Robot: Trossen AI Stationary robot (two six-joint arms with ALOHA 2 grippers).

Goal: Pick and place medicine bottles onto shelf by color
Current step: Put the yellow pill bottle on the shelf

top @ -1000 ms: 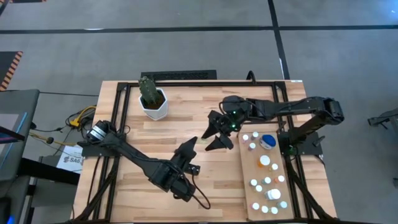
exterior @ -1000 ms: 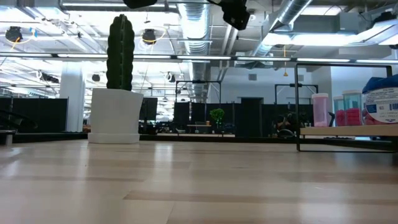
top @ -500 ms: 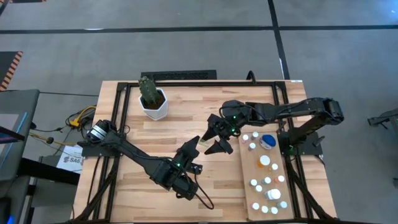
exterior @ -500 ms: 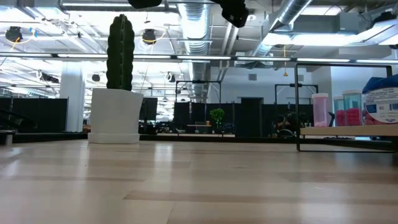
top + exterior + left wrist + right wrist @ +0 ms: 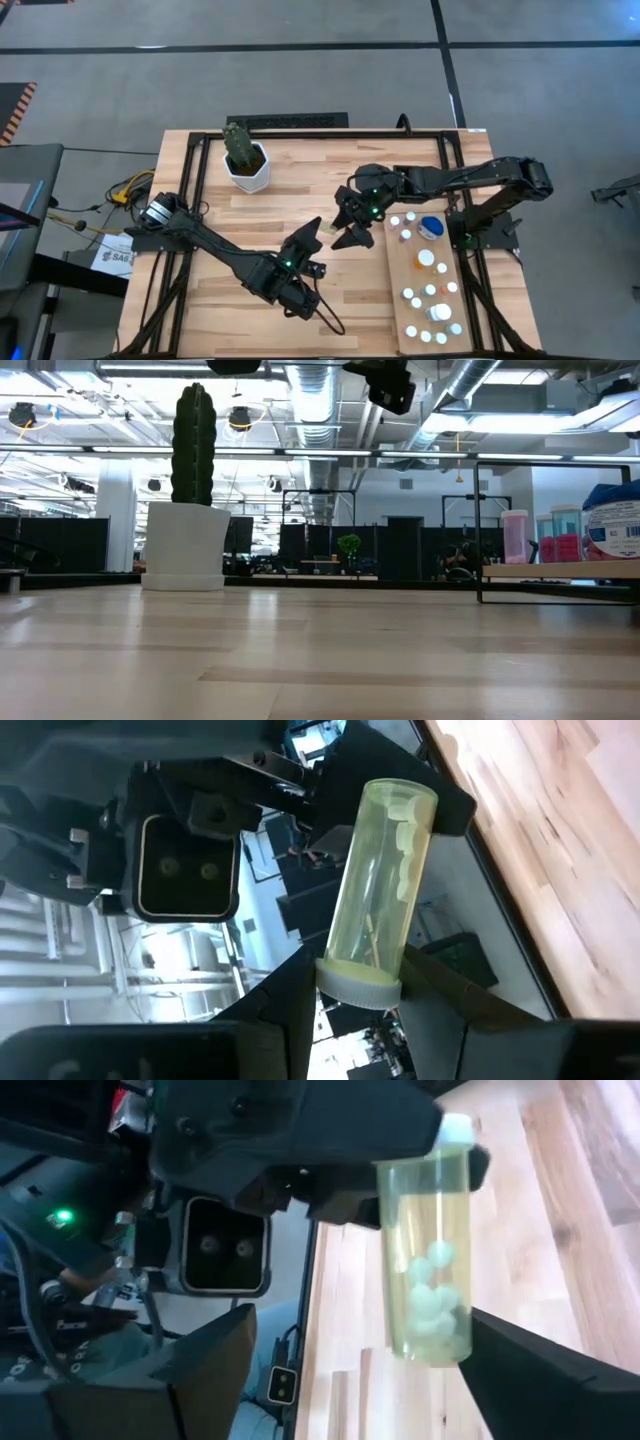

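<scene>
Now, change: the right gripper [image 5: 343, 227] has edged toward the left gripper [image 5: 312, 235], its wide-spread fingers starting to narrow around the bottle's body.
Meaning: a mid-air handover looks about to begin; the shelf placing is not yet done.
Left gripper: clamped on the yellow-green bottle [image 5: 380, 890] at its cap end, above the table [image 5: 280, 205] near its middle.
Bottle: clear tinted cylinder, ribbed white cap, pale round pills inside.
Shelf [image 5: 398, 285]: smooth pale plywood, carrying small white-capped bottles.

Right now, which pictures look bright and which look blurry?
Low view: bright ceiling lights glare behind the cactus pot; the near tabletop is soft. Left wrist view: the yellow-green bottle is sharp, the room behind washed out. High view: evenly lit.
</scene>
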